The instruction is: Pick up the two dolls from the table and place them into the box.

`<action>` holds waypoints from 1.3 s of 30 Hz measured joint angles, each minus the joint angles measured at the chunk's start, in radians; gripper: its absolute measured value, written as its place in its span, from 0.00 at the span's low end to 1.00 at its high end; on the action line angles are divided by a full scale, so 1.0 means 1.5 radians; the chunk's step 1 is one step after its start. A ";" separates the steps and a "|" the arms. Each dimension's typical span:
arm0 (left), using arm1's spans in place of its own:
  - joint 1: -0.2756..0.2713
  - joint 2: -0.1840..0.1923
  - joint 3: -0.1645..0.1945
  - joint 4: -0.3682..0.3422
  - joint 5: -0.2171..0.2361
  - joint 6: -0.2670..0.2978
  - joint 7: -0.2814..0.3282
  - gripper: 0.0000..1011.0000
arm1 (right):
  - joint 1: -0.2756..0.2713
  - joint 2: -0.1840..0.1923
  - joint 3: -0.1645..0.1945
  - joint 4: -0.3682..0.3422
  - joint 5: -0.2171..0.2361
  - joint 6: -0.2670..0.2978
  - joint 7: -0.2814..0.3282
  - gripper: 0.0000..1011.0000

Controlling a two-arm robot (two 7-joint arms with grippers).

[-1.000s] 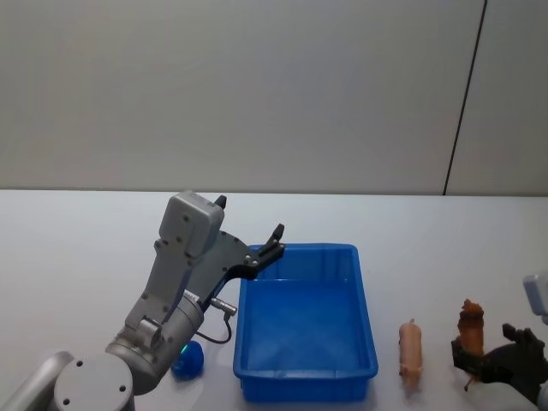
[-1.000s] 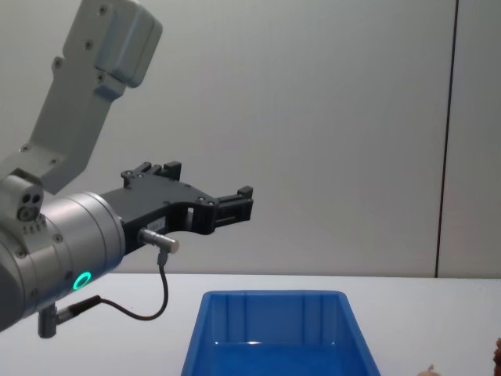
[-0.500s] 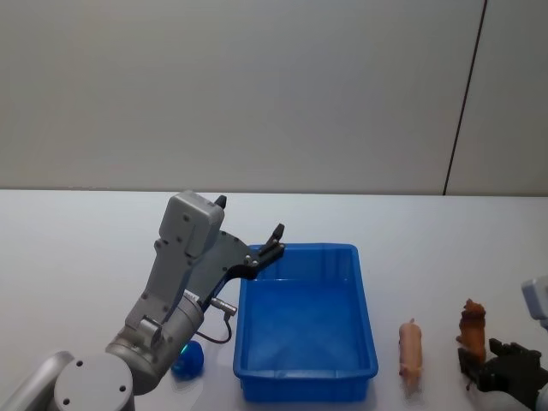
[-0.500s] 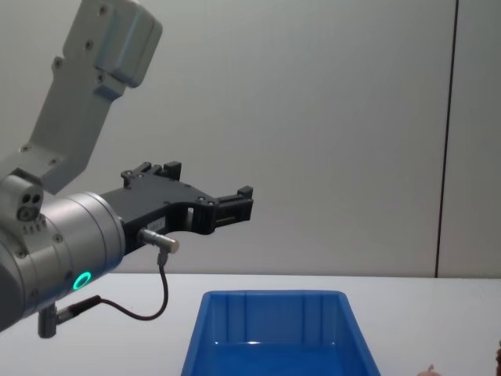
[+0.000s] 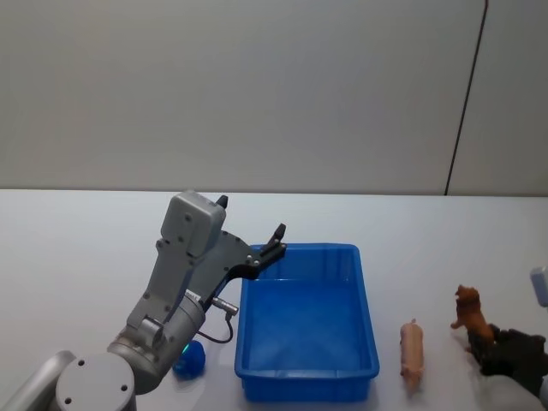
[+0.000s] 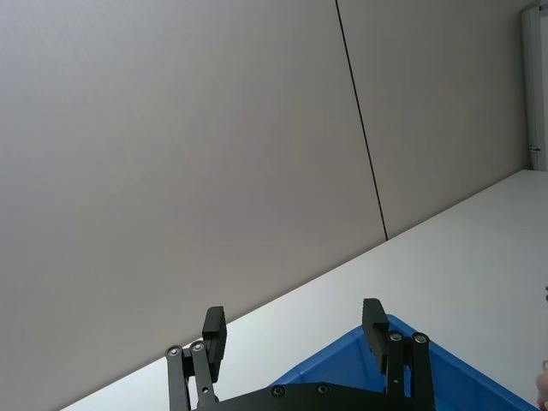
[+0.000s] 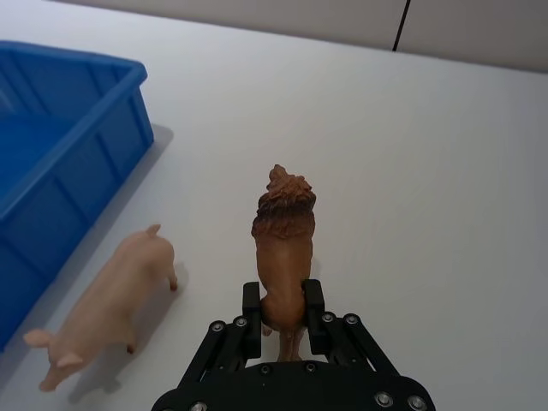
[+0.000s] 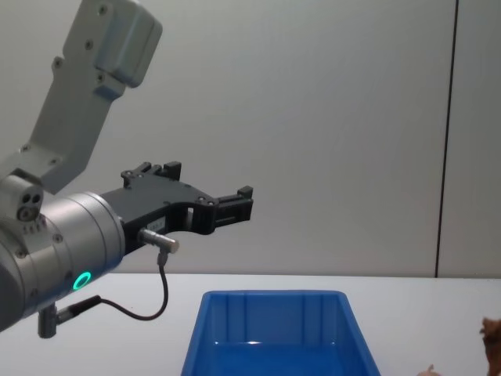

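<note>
Lion figure (image 7: 285, 231) gripped at hindquarters by right gripper (image 7: 281, 301) fingers, near right of bench (image 5: 86, 240), head pointed far. Box (image 5: 369, 330) lies left of it; pig figure (image 5: 412, 347) laid lengthwise on bench between. Leftward carry judged needed. Left gripper (image 6: 294, 317) fingers spread wide, empty, above box's far-left corner.

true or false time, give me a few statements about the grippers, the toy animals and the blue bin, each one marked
1. The right gripper is shut on the brown lion figure. True.
2. The pink pig figure lies inside the blue bin. False: it lies on its side on the table, to the right of the bin.
3. The left gripper is open and holds nothing. True.
4. A toy lies in the blue bin. False: the head view shows nothing in it.
</note>
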 joint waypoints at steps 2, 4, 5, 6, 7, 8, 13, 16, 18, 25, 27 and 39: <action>0.000 0.000 0.000 0.000 0.000 0.000 0.000 0.99 | 0.003 -0.001 0.001 -0.002 -0.003 -0.009 -0.001 0.28; 0.000 0.000 0.000 0.000 0.000 0.000 0.000 0.99 | 0.006 -0.002 0.001 -0.005 -0.007 -0.018 0.000 0.28; 0.000 0.000 0.000 0.000 0.000 0.000 0.000 0.99 | 0.008 -0.002 0.001 -0.006 -0.009 -0.021 0.001 0.28; 0.000 0.000 0.000 0.000 0.000 0.000 0.000 0.99 | 0.011 -0.003 0.001 -0.008 -0.013 -0.028 0.004 0.28; 0.000 0.000 0.000 0.000 0.000 0.000 0.000 0.99 | 0.012 -0.003 0.001 -0.010 -0.014 -0.030 0.005 0.28; 0.000 0.000 0.000 0.000 0.000 0.000 0.000 0.99 | 0.014 -0.003 0.000 -0.011 -0.016 -0.033 0.008 0.28; 0.000 0.000 0.000 0.000 0.000 0.000 0.000 0.99 | 0.027 -0.008 -0.005 -0.021 -0.031 -0.051 0.030 0.28; 0.000 0.000 0.000 0.000 0.000 0.000 0.000 0.99 | 0.033 -0.011 -0.008 -0.026 -0.037 -0.056 0.042 0.28; 0.000 0.000 0.000 0.000 0.000 0.000 0.000 0.99 | 0.040 -0.014 -0.012 -0.030 -0.044 -0.060 0.056 0.28; 0.000 0.000 0.000 0.000 0.000 0.000 0.000 0.99 | 0.064 -0.031 -0.030 -0.038 -0.072 -0.064 0.105 0.28; 0.000 0.000 0.000 0.000 0.000 0.000 0.000 0.99 | 0.073 -0.039 -0.038 -0.038 -0.080 -0.061 0.120 0.28; 0.000 0.000 0.000 0.000 0.000 0.000 0.000 0.99 | 0.131 -0.096 -0.086 0.012 -0.133 -0.025 0.194 0.29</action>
